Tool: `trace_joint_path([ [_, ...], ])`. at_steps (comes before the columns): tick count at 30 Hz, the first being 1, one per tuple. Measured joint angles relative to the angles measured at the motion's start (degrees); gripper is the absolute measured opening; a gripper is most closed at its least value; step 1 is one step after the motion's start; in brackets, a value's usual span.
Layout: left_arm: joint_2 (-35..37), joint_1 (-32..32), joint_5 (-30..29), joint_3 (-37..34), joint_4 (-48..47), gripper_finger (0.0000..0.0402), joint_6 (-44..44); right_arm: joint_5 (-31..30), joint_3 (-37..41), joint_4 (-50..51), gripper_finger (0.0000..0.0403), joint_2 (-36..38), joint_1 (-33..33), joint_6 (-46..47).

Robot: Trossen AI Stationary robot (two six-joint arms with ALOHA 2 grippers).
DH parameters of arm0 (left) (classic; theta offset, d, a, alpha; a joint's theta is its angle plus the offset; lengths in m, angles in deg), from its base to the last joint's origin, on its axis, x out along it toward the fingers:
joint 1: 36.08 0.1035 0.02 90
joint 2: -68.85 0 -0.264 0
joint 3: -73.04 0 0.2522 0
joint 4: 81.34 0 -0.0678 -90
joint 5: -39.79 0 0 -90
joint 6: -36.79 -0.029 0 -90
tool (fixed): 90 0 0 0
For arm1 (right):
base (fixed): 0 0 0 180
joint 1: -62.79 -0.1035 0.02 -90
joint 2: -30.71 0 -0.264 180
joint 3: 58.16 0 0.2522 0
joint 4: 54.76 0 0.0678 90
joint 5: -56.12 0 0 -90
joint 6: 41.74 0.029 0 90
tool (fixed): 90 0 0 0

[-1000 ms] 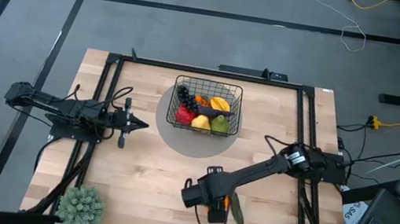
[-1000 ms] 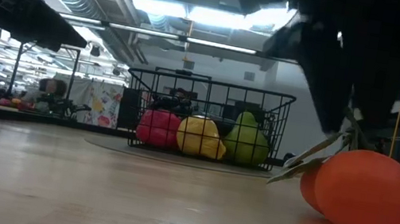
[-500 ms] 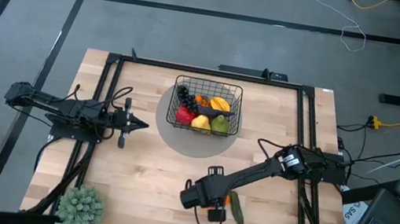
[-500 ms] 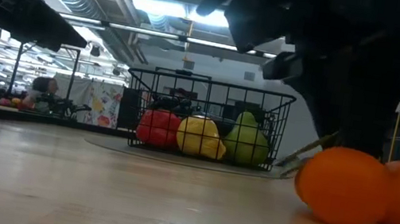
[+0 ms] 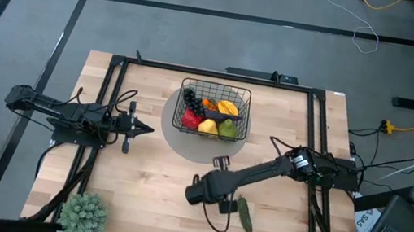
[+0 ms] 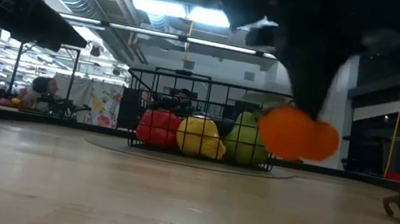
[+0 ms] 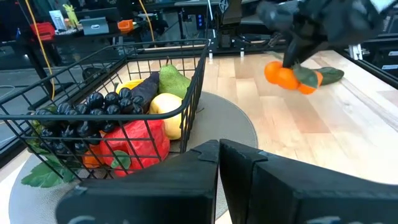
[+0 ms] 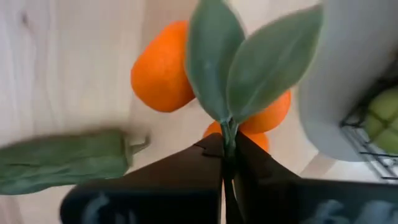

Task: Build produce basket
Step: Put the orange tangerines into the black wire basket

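Note:
The black wire basket stands on a round grey mat at the table's far middle. It holds a red pepper, a lemon, a green pear-shaped fruit, dark grapes and other produce. My right gripper points steeply down near the table's front middle, shut on a bunch of oranges with green leaves. A cucumber lies on the table beside it. My left gripper waits shut and level at the table's left, touching nothing. My right gripper pinches the thin stem where the two green leaves meet, between its two fingertips. The fingers come from above, slanting down. The oranges hang below the fingers, lifted clear of the table.
A bushy grey-green plant stands at the near left corner. Black frame rails run along the table's left, right and far sides. Bare wood lies between the basket and the front edge.
My right gripper has shut on the oranges' leaf stem and tipped steeper. It has risen and gone a little toward the basket. The oranges, which lay on the table by the cucumber, now hang lifted clear. The cucumber has stayed where it was.

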Motion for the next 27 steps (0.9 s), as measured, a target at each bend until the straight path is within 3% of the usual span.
trace_joint_path([
  [5, 0.00, 0.02, 0.00, 0.00, -0.02, 0.0004, -0.04, -2.82, -8.37, 0.19, 0.0002, 0.22, 0.97, -3.04],
  [9, 0.00, 0.02, 0.00, 0.00, -0.02, 0.0004, -0.04, -9.78, -16.25, -0.72, 0.0002, 0.26, 2.01, -4.94],
  [14, 0.01, 0.01, -0.03, 0.00, 0.00, 0.0004, -0.06, -21.69, -15.08, -5.67, 0.0001, 3.56, 3.80, -3.99],
  [20, 0.00, 0.00, 0.00, 0.00, -0.02, 0.0004, -0.09, -28.24, -15.27, -5.64, 0.0001, 3.92, 8.01, -0.01],
  [27, 0.00, 0.02, 0.00, -0.02, -0.02, 0.0004, -0.11, -39.07, -15.28, -13.74, 0.0000, 4.09, 13.76, 10.66],
])
